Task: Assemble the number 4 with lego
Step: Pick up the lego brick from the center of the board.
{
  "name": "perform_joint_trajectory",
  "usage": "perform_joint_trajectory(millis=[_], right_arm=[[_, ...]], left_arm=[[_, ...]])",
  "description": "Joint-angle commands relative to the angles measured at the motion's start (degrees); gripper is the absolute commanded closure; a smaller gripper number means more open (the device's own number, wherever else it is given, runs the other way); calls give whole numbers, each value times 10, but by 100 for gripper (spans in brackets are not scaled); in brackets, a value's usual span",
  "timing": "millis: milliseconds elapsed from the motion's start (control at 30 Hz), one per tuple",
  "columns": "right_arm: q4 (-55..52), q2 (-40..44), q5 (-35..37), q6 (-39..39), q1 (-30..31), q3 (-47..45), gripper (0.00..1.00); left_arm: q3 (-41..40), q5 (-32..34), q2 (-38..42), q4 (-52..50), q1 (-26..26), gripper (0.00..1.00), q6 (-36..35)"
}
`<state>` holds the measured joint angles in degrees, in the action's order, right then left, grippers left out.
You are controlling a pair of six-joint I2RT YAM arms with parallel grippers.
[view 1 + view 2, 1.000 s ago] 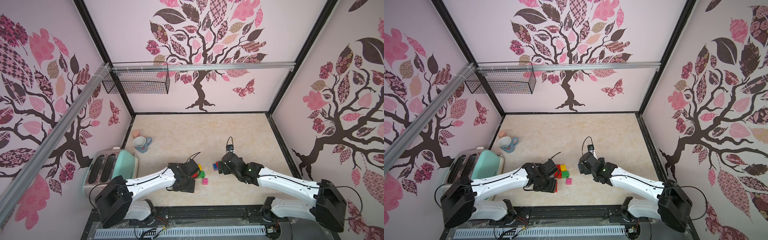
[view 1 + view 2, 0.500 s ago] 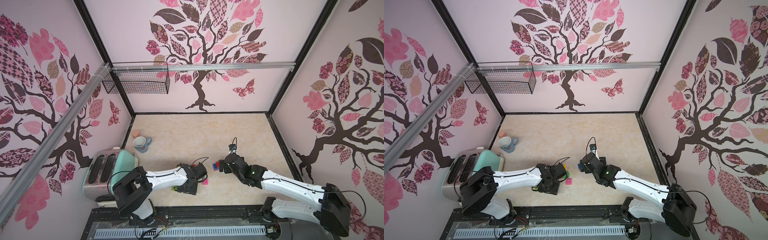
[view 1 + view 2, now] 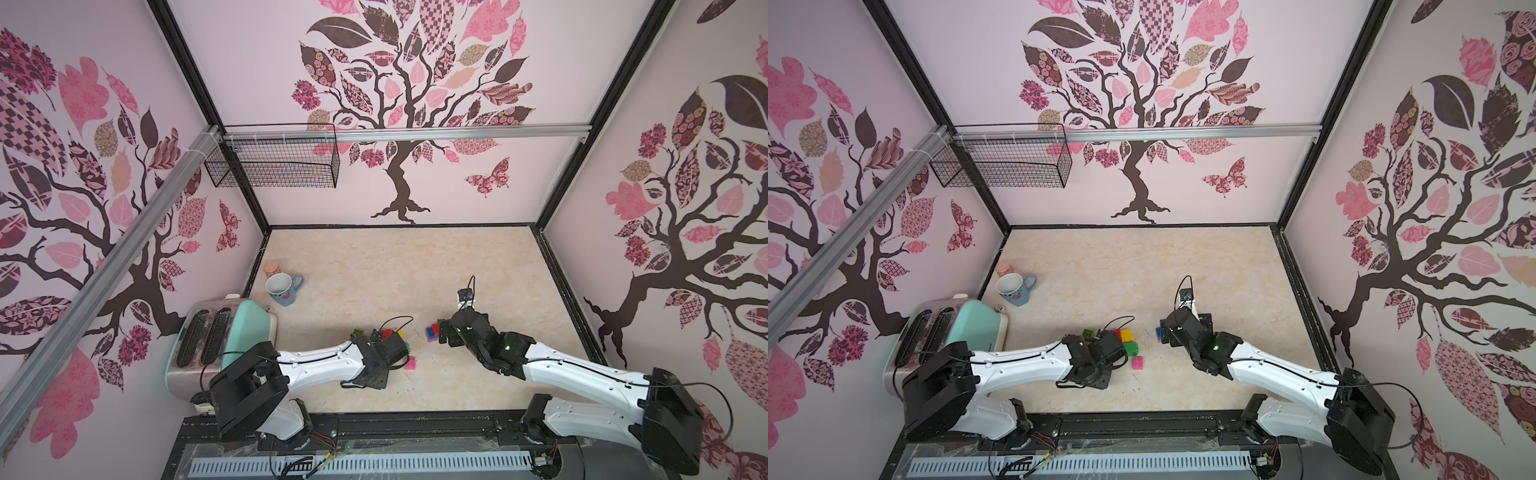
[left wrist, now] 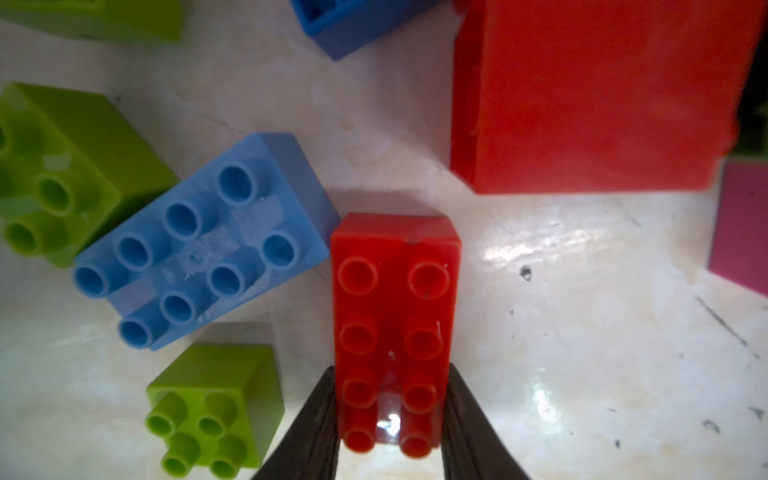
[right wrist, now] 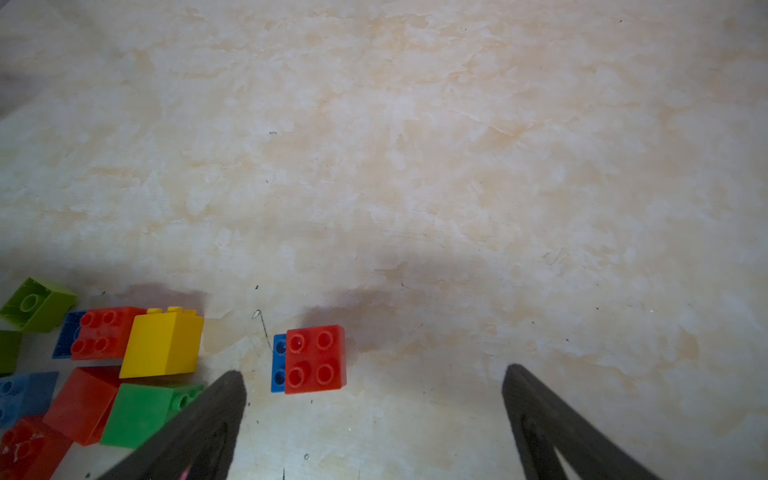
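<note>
In the left wrist view my left gripper (image 4: 390, 419) is shut on a long red lego brick (image 4: 392, 316), one dark finger pressed to each long side. The brick lies flat, studs up. Around it lie a long blue brick (image 4: 199, 245), two lime bricks (image 4: 212, 407) and a big red block (image 4: 590, 91). My right gripper (image 5: 374, 372) hangs open over bare table, just short of a square red brick (image 5: 316, 359) stacked on a blue one (image 5: 278, 363). That stack (image 3: 432, 331) shows in both top views, right of the pile (image 3: 1127, 336).
A pink brick (image 3: 411, 363) lies alone in front of the pile. A yellow brick (image 5: 162, 347) and a green one (image 5: 137, 415) sit at the pile's edge. A mug (image 3: 282, 289) and a toaster (image 3: 224, 332) stand at the left. A wire basket (image 3: 274, 164) hangs on the back wall.
My left gripper has stayed low over the pile while its jaws narrowed onto the long red brick. The right arm has shifted only slightly and stays open.
</note>
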<state>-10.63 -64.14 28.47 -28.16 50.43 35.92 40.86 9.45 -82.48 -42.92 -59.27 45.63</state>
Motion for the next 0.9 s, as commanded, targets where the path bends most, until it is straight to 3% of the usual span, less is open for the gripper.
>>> perform_joint_trajectory(millis=[0, 200, 400, 500, 633, 767, 867], right_arm=[[11, 16, 13, 10, -1, -1, 1], [12, 19, 15, 9, -1, -2, 1], [16, 19, 14, 11, -1, -5, 0], [17, 25, 22, 6, -1, -7, 1], [9, 41, 31, -14, -1, -8, 0], [26, 68, -12, 25, -2, -19, 1], [36, 92, -13, 34, -5, -31, 1]], left_arm=[[-38, 19, 9, 46, 1, 61, -22], [-30, 30, -17, 44, 1, 62, -18], [-27, 43, -34, 45, 1, 55, -12], [-27, 55, -37, 47, 1, 66, -11], [-21, 73, -32, 34, 1, 100, -14], [18, 78, -8, 8, 2, 100, -50], [57, 36, 18, 7, 1, 100, -133]])
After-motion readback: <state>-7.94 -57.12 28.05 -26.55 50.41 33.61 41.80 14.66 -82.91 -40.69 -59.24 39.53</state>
